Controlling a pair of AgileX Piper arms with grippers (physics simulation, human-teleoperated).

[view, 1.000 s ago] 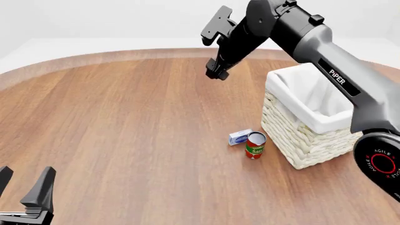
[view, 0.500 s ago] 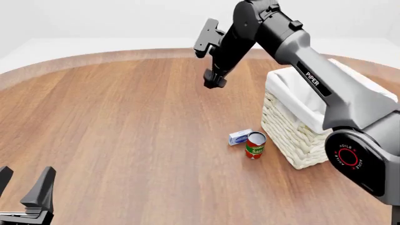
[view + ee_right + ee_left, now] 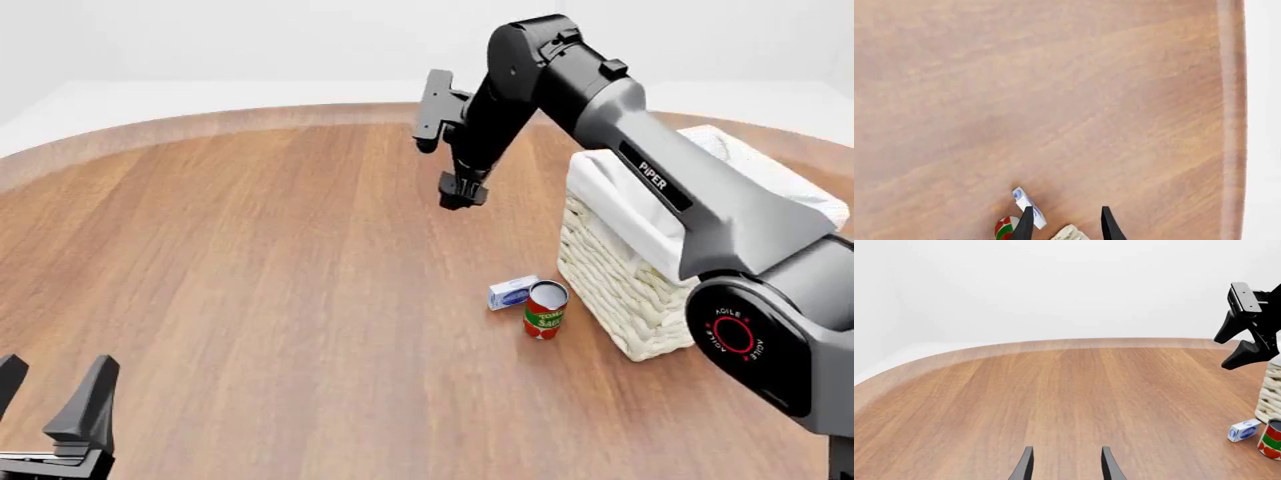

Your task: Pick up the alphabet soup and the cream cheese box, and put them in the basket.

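Hanging open and empty: right end effector at upper middle, left end effector at lower left. Lying at center-right by red can, beside basket: cream cheese box.

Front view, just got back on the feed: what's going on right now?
The right gripper hangs open and empty above the wooden table, beyond the small white-and-blue cream cheese box. That box lies beside an upright red can with a green band, next to the cream woven basket. The left gripper sits open near the front edge. The red can is the alphabet soup.
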